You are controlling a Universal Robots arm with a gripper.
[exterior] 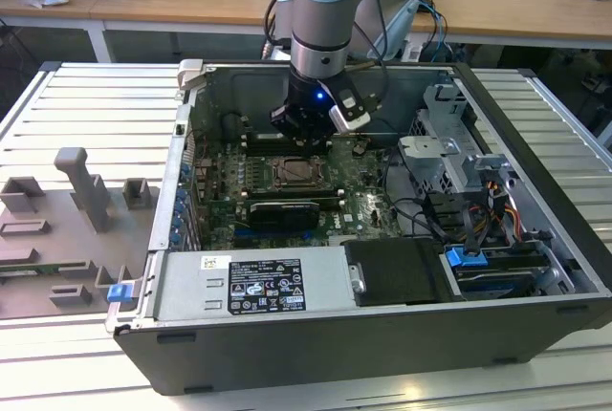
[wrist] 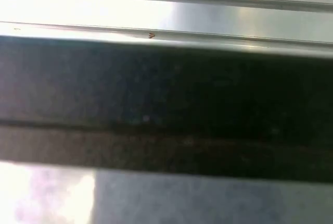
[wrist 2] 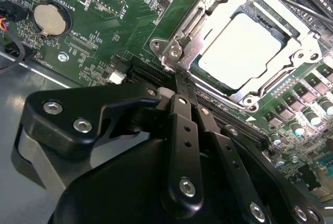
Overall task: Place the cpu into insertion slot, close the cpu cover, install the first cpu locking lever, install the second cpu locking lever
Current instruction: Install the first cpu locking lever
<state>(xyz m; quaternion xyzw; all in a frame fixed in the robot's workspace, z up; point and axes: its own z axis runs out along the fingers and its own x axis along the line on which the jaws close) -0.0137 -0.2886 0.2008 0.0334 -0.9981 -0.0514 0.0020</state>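
1. In the second wrist view, the gripper (wrist 2: 178, 81) is seen with its black fingers (wrist 2: 183, 110) drawn together to a narrow tip, with nothing held between them.
2. The tip is placed at a corner of the cpu cover (wrist 2: 205, 10), just beside the hinge screws.
3. The cpu (wrist 2: 240, 49) is seated in the insertion slot (wrist 2: 291, 39) beyond the fingertips, its pale top shown through the cover's window.
4. The cover is laid flat over the chip.
5. A coin cell battery (wrist 2: 50, 17) is seen well apart on the green motherboard (wrist 2: 119, 21).
6. In the exterior view, the arm (exterior: 328, 10) is lowered into the open computer case (exterior: 535, 124), above the socket (exterior: 298, 172).
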